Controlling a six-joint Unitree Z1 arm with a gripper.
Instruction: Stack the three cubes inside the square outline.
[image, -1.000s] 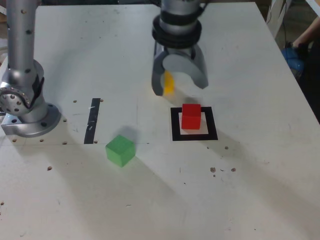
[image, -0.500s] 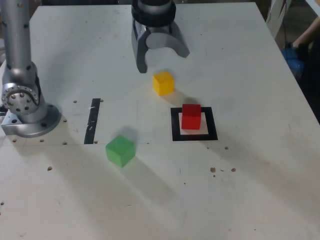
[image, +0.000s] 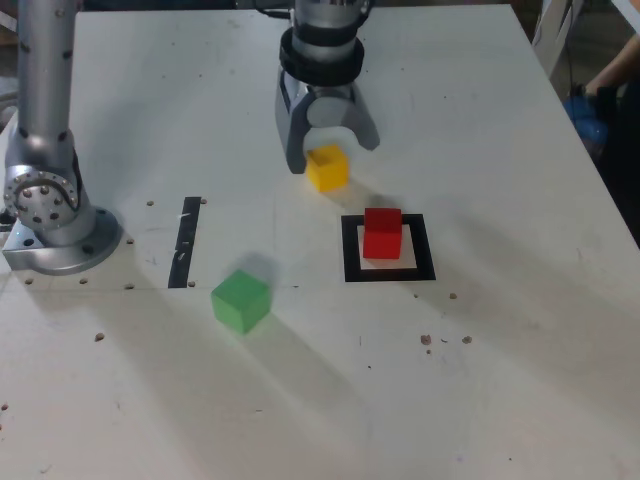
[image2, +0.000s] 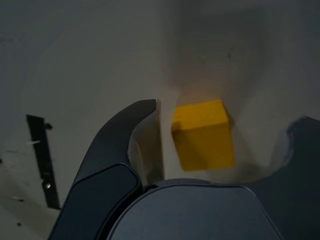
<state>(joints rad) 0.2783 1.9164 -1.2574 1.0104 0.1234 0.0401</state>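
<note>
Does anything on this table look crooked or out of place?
Mildly: the green cube sits turned at an angle to the table edges, away from the square outline, and dark specks dot the tabletop. Nothing is spilled or damaged.

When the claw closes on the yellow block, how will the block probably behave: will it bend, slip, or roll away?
The yellow block looks solid with flat faces and sharp edges, so it probably stays stiff and will not roll. Its surface seems matte, so slipping is unlikely. The open claw sits around it with a gap on each side, so the block may shift slightly before both fingers touch.
</note>
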